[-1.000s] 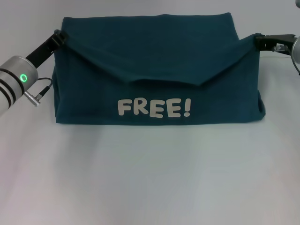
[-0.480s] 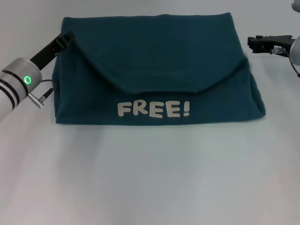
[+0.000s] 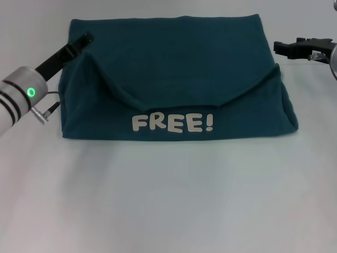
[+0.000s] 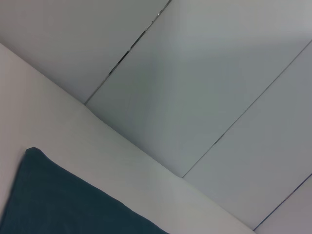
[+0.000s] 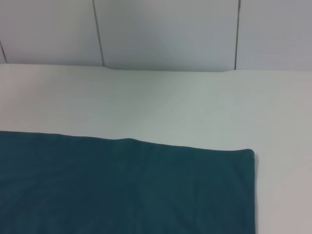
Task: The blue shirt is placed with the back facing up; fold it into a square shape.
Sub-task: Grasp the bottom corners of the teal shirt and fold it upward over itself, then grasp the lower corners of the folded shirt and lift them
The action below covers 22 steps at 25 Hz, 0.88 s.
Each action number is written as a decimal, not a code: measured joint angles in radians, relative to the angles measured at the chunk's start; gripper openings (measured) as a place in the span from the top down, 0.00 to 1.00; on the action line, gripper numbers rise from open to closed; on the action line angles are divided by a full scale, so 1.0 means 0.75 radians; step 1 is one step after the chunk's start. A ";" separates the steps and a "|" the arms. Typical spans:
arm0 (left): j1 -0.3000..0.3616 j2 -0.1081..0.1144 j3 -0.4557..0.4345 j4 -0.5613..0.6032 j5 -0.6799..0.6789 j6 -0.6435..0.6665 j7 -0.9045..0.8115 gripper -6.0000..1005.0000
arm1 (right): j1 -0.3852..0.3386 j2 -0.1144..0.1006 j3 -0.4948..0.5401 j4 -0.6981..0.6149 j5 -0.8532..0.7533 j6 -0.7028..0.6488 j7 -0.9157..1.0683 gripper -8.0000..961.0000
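Observation:
The blue shirt (image 3: 179,68) lies folded into a wide band on the white table, with white letters "FREE!" (image 3: 172,122) on its near layer. A flap of cloth droops across its middle. My left gripper (image 3: 87,39) sits over the shirt's far left part, opening by the flap's left corner, which rests on the shirt. My right gripper (image 3: 277,47) hovers open just off the shirt's right edge, apart from the flap's right corner (image 3: 277,66), which rests on the shirt. Shirt cloth also shows in the left wrist view (image 4: 58,204) and the right wrist view (image 5: 122,185).
The white table (image 3: 168,200) stretches bare in front of the shirt. Grey wall panels (image 5: 165,29) stand behind the table's far edge.
My right gripper let go of the flap's right corner, which dropped onto the shirt. My left gripper carried its corner inward over the shirt.

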 joint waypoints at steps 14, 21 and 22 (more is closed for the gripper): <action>0.300 -0.005 0.214 0.246 0.003 0.402 -0.175 0.23 | -0.202 -0.001 -0.004 -0.235 -0.006 -0.547 0.190 0.29; 0.401 -0.007 0.341 0.373 0.108 0.454 -0.208 0.24 | -0.287 -0.039 0.001 -0.294 -0.002 -0.793 0.350 0.29; 0.408 -0.007 0.342 0.384 0.135 0.457 -0.208 0.24 | -0.295 -0.047 -0.001 -0.297 -0.002 -0.821 0.369 0.29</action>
